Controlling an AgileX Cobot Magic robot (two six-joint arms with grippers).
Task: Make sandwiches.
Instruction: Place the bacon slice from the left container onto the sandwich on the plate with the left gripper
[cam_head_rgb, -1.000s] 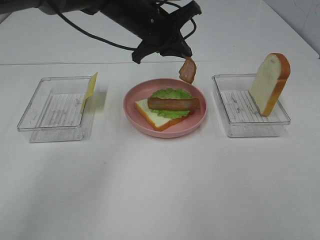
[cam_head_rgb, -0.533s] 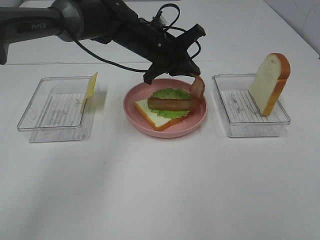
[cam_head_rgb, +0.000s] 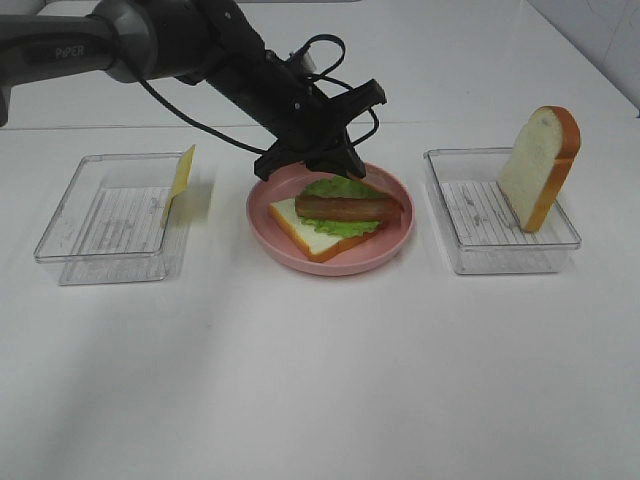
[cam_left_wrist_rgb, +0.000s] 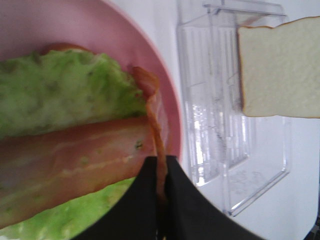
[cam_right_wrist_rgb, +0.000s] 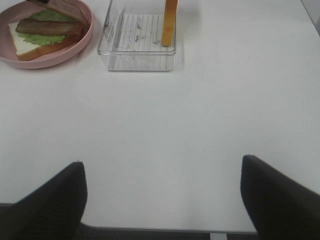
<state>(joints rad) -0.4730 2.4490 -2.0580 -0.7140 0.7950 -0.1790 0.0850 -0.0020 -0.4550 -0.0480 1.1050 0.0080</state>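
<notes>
Brown wavy bacon strip (cam_left_wrist_rgb: 151, 106) pinched in left gripper (cam_left_wrist_rgb: 160, 167) over ruffled lettuce (cam_left_wrist_rgb: 65, 92).

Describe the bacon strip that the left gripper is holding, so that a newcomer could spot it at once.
Find the pink plate in the middle of the white table. On its lettuce the flat bacon strip lies lengthwise. The held bacon strip is at one end of it, and it alone stands on edge, thin and wavy, pinched in the left gripper.
</notes>
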